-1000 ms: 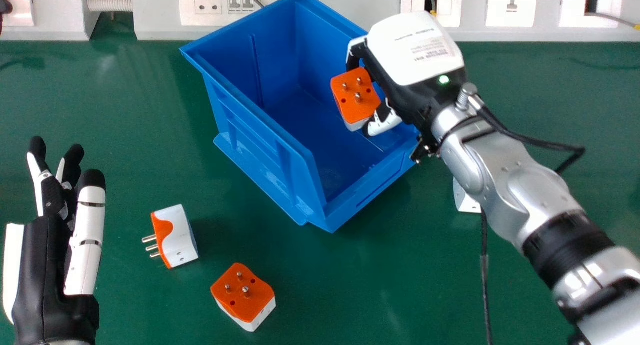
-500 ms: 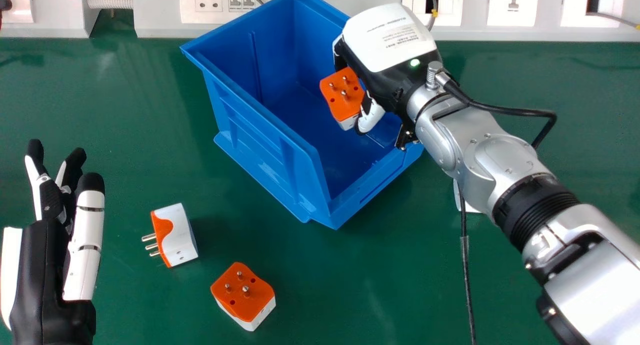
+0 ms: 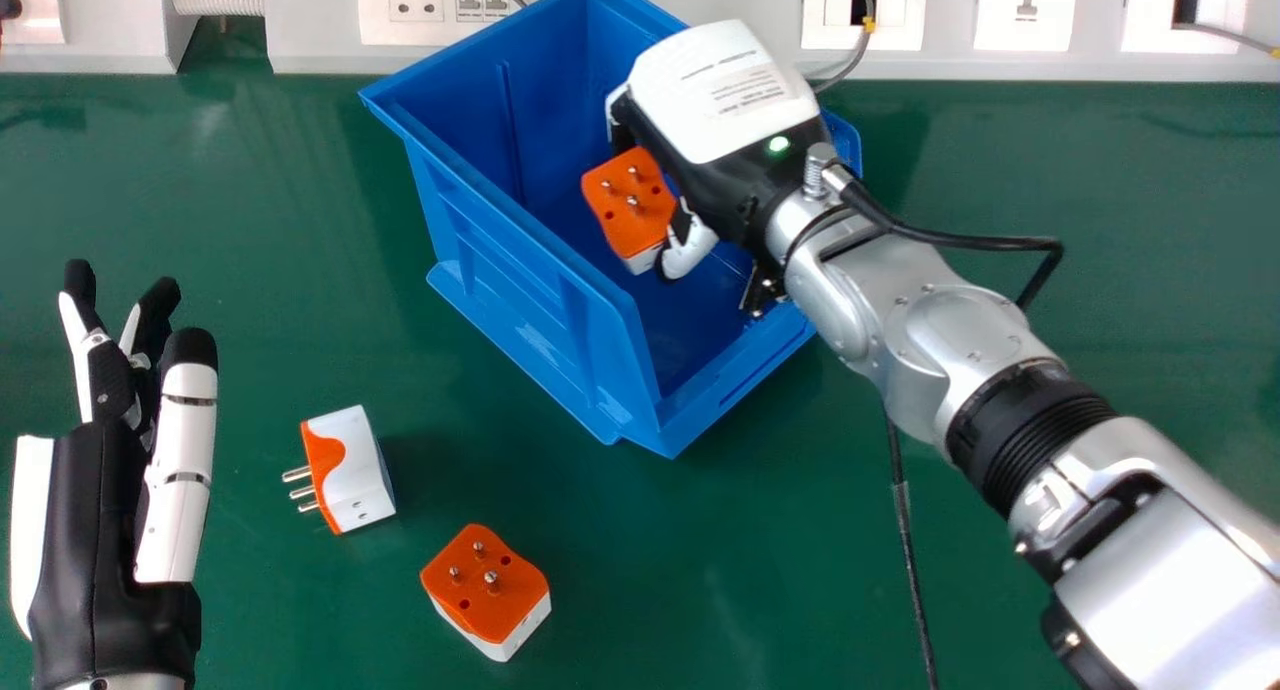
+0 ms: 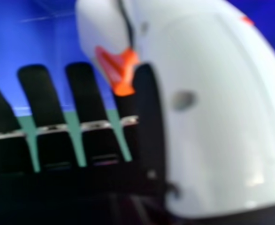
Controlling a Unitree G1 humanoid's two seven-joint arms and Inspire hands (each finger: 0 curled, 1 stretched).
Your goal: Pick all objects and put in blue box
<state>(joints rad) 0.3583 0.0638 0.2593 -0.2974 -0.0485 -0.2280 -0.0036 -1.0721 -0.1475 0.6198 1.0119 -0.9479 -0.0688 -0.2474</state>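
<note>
1. An orange and white adapter (image 3: pixel 630 205) is held by the right hand (image 3: pixel 715 160) at the mouth of the blue box (image 3: pixel 520 260), with its metal pins turned upwards. It is clamped between the thumb (image 3: pixel 690 245) and fingers, and is kept apart from the box floor.

2. In the right hand view, the adapter is seen close up, lodged beside the dark fingers (image 4: pixel 41 93) of the right hand (image 4: pixel 151 122), with the blue of the box spread behind them.

3. The blue box is stood at an angle on the green surface (image 3: pixel 760 570), its open top facing up and its lower front edge turned towards the near right.

4. A side-lying adapter (image 3: pixel 355 470) is found on the surface, between the left hand (image 3: pixel 95 530) and the box; its pins are pointed left.

5. A pins-up adapter (image 3: pixel 490 590) is placed nearer the view's bottom edge, to the right of the side-lying one and apart from it.

6. The left hand is held at the view's left edge, its fingers spread and extended, with nothing grasped.

7. A pale panel (image 3: pixel 700 0) fitted with sockets is set along the far edge of the surface. A black cable (image 3: pixel 950 238) is looped out beside the silver right forearm (image 3: pixel 960 350).
</note>
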